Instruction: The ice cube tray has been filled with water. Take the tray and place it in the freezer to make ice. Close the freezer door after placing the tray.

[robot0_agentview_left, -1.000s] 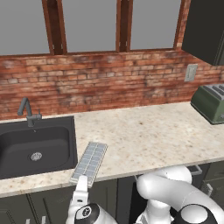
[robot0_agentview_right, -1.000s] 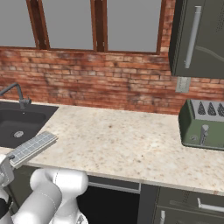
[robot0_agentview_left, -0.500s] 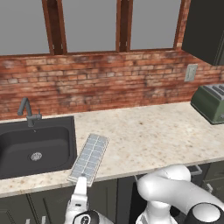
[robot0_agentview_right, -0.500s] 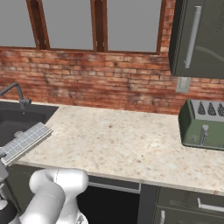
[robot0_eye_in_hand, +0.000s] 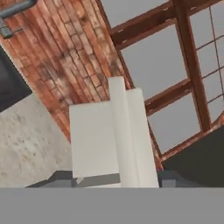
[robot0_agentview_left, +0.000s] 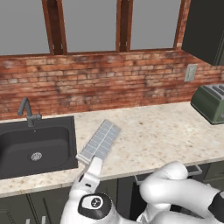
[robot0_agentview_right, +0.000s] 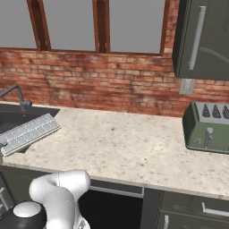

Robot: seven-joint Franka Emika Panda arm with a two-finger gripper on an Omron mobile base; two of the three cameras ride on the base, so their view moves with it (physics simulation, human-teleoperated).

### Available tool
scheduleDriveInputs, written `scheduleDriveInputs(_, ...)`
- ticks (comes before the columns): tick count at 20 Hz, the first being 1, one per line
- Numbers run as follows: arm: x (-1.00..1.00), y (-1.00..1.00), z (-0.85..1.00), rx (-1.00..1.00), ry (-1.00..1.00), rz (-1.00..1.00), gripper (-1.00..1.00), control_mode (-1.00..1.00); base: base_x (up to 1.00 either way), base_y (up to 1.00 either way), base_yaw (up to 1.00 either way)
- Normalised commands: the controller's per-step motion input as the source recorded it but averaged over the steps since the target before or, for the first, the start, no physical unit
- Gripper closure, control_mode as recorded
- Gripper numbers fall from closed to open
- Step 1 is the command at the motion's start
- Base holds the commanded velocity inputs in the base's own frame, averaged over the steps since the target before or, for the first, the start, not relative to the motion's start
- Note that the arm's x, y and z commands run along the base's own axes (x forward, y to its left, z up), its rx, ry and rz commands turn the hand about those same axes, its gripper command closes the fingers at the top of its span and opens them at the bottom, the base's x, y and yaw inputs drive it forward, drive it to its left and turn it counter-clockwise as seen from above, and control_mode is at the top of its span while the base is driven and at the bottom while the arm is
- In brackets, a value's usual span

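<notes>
While the arm reaches in low from the near edge of the counter, the items read from left to right as follows. Sink (robot0_agentview_left: 35, 151): black basin set into the counter, with a grey faucet (robot0_agentview_left: 27, 111) at its back edge against the brick wall (robot0_agentview_left: 113, 83). Ice cube tray (robot0_agentview_left: 99, 141): pale grey-white, two rows of small square cells, lifted clear of the counter and tilted, its far end raised; it hangs over the counter just right of the sink in the left base view, and over the sink's near right corner in the right base view (robot0_agentview_right: 27, 133). Gripper (robot0_agentview_left: 90, 168): white, its jaws pinching the near short end of the tray; in the hand view the tray (robot0_eye_in_hand: 111, 140) rises edge-on from between the fingertips. Counter (robot0_agentview_left: 166, 135): speckled beige stone, bare from the tray across to the toaster. Windows (robot0_agentview_right: 67, 22): grey panes in brown wooden frames above the brick. Outlet (robot0_agentview_right: 186, 86): pale wall plate on the brick, right of the windows. Toaster (robot0_agentview_right: 208, 127): dark green, slotted top, standing at the far right of the counter, well apart from the tray. Cabinet (robot0_agentview_right: 203, 38): dark, with a long grey handle, hung above the toaster.
</notes>
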Motion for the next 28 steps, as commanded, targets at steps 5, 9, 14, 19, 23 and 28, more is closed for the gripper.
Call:
scheduleDriveInputs(5,-0.07,-0.99,0.82,0.61,0.01,0.03,1.00,-1.00,0.00,0.00,0.00)
scheduleDriveInputs(9,-0.17,-1.00,0.58,0.64,0.00,0.08,1.00,-1.00,0.00,0.00,0.00)
scheduleDriveInputs(14,-0.07,-1.00,0.56,0.61,0.00,0.04,1.00,-1.00,0.00,0.00,0.00)
scheduleDriveInputs(19,0.00,-1.00,0.61,0.53,0.03,0.00,1.00,-1.00,0.00,0.00,0.00)
scheduleDriveInputs(23,0.00,-1.00,0.47,0.45,0.11,0.03,1.00,-1.00,0.00,0.00,0.00)
scheduleDriveInputs(28,0.00,-1.00,0.17,0.47,0.09,0.07,1.00,-1.00,0.00,0.00,0.00)
